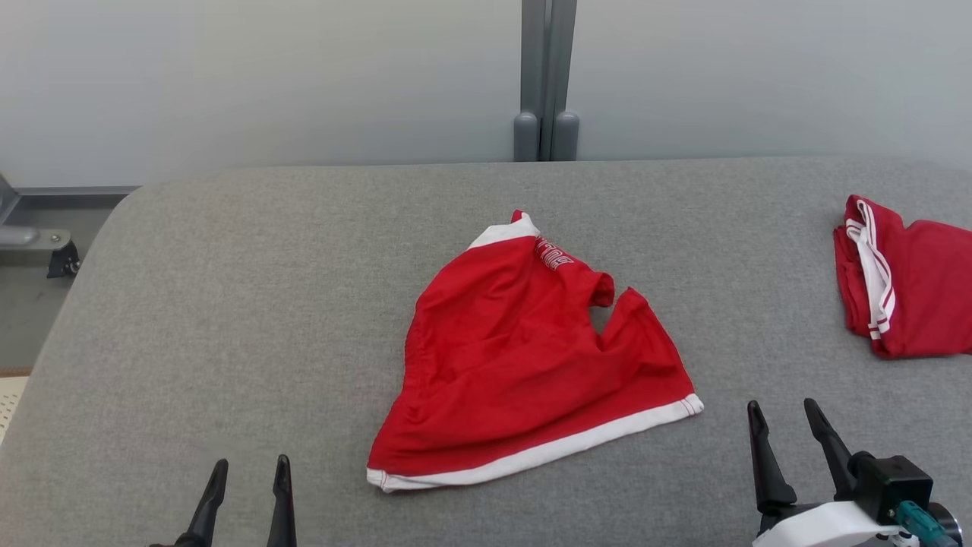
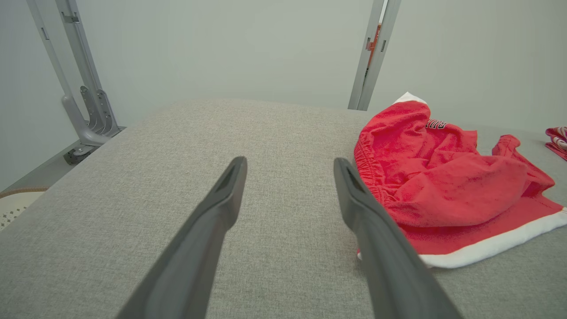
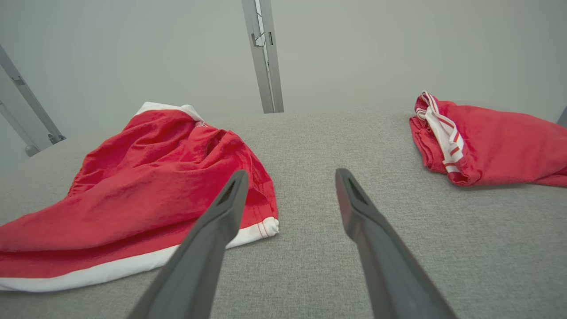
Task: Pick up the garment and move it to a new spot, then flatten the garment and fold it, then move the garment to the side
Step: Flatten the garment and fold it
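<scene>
Both grippers are empty, with their fingers spread apart. The left gripper hangs off the garment's near-left hem corner, clear of the cloth. The right gripper sits just beside the garment's near-right hem corner and does not touch it either. Bracketing the white hem like this probably puts each arm a short reach from one corner, so the two could pinch and lift the cloth together.

The garment is a pair of red shorts lying loosely on the grey table. Its hem is towards the robot and its waistband is on the left side. It is neither flat nor folded: the cloth is rumpled, one leg is curled over near the middle, and a notch of table shows through. My reading is that the pick-up or the flattening comes next, and the wrinkles suggest the fabric is thin and will sag when raised.

Well to the right of the garment lies a second garment, red with white striped trim and bunched compactly, probably set aside to keep the middle free. Beyond the garment a grey post rises against the pale wall.
</scene>
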{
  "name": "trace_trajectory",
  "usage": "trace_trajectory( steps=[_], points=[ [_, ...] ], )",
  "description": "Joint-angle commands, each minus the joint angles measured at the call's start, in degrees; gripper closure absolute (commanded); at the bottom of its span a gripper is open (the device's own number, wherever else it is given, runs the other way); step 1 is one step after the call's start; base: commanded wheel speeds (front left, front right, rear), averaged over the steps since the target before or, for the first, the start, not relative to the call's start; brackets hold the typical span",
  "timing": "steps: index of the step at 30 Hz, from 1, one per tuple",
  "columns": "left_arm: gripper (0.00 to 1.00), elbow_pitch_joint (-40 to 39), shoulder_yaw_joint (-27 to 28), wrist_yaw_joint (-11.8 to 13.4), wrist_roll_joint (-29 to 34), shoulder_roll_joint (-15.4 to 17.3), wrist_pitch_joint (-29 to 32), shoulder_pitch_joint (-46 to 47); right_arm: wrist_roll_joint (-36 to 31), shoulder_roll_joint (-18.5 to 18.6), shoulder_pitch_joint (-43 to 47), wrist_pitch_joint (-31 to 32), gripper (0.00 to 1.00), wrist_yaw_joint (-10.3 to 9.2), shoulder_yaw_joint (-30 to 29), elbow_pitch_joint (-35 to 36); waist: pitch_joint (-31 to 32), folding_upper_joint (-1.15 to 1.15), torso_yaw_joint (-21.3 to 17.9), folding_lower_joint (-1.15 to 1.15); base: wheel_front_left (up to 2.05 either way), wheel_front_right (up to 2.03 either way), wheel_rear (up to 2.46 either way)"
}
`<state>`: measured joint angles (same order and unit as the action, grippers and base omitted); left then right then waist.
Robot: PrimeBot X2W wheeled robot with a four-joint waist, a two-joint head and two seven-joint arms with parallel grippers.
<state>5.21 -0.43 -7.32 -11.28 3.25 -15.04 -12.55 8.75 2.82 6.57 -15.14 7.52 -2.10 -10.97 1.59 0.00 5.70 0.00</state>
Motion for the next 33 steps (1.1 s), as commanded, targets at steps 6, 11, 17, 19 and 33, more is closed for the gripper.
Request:
trace_trajectory(
  steps=[6,11,17,19,33],
  points=[
    [0.00,0.69,-1.22,-0.21,-0.64,-0.11,-0.18,-0.29,0.20,0.14,-0.87,0.02,0.00,-0.07,-0.10,-0.19,-0.43,0.00,0.08,0.00,0.00,0.00,0.00],
    [0.00,0.89,-1.63,-0.22,-0.66,-0.02,-0.18,-0.22,0.34,0.14,-1.20,0.02,0.00,-0.07,0.01,-0.36,-0.56,0.00,0.11,0.00,0.00,0.00,0.00],
    [0.00,3.57,-1.76,-0.21,-1.03,0.91,-0.18,-0.28,0.70,0.15,-2.76,0.02,0.00,-0.07,0.51,-1.03,-0.83,0.00,-0.10,0.00,0.00,0.00,0.00],
    [0.00,6.19,-3.04,-0.21,-1.38,1.85,-0.18,0.59,1.22,0.11,-4.11,0.02,0.00,-0.07,0.93,-1.74,-1.06,0.00,-0.07,0.00,0.00,0.00,0.00],
    [0.00,9.62,-18.05,-0.15,-14.16,10.60,15.77,9.92,-0.33,4.59,-20.10,23.32,0.00,-0.07,8.26,-17.09,-6.55,0.00,1.34,0.00,0.00,0.00,0.00]
  ],
)
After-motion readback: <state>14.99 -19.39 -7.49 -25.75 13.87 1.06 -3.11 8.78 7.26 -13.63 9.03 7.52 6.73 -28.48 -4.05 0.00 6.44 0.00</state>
